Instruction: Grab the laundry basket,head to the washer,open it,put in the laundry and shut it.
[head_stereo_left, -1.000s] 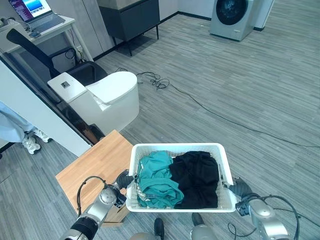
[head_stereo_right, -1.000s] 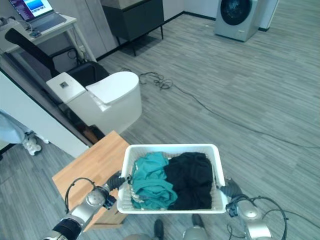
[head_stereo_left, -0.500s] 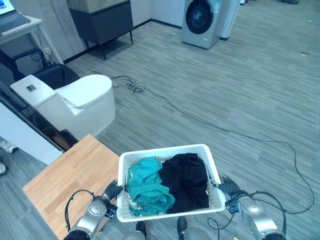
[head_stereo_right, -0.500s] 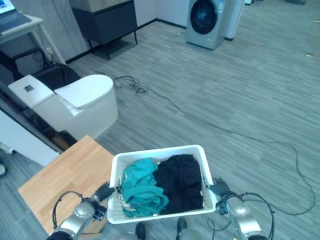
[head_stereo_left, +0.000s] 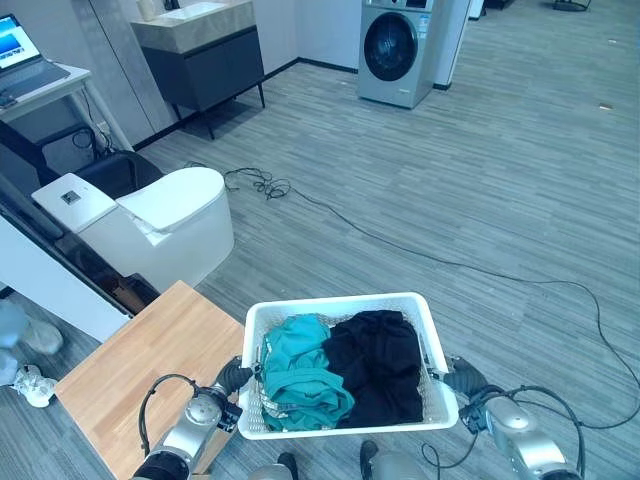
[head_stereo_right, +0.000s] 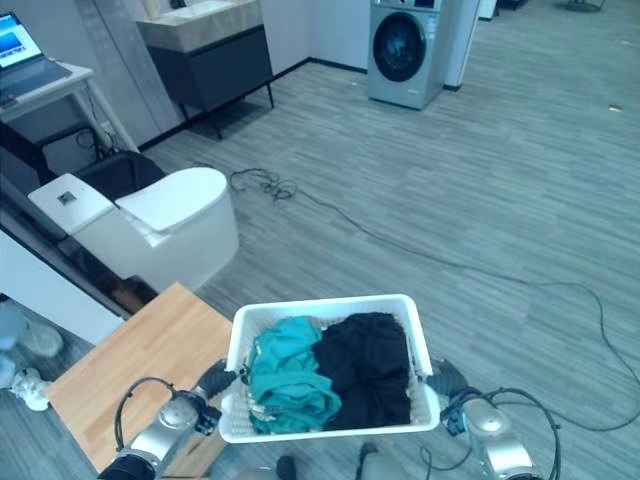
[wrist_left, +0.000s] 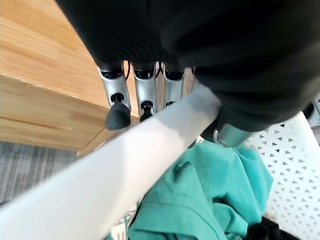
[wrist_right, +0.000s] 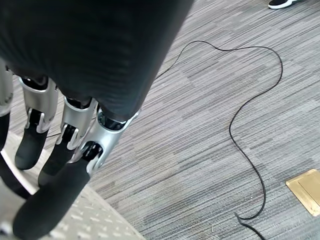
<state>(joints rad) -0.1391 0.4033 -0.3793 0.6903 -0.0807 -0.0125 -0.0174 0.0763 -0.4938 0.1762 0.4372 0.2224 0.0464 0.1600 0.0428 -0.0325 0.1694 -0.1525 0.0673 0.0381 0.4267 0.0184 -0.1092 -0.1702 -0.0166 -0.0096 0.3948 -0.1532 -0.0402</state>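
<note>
I hold a white perforated laundry basket (head_stereo_left: 340, 301) low in front of me, one hand at each end. Inside lie a teal garment (head_stereo_left: 300, 372) on the left and a black garment (head_stereo_left: 376, 364) on the right. My left hand (head_stereo_left: 231, 378) grips the left rim; in the left wrist view its fingers (wrist_left: 145, 90) curl under the rim (wrist_left: 125, 165) with the thumb over it. At the opposite end, my right hand (head_stereo_left: 466, 380) has its fingers (wrist_right: 65, 145) curled over the rim. The grey washer (head_stereo_left: 396, 50) stands far ahead, its round door shut.
A wooden table (head_stereo_left: 140, 355) stands at my lower left, with a white toilet (head_stereo_left: 170, 215) behind it. A dark cabinet (head_stereo_left: 200, 55) and a desk with a laptop (head_stereo_left: 25, 60) line the far left. A black cable (head_stereo_left: 450, 265) crosses the grey floor. Someone's shoe (head_stereo_left: 30, 385) is at the left edge.
The camera has turned, so the washer now shows more fully and nearer the middle. The basket stays held in both hands, up beside the table's edge.
</note>
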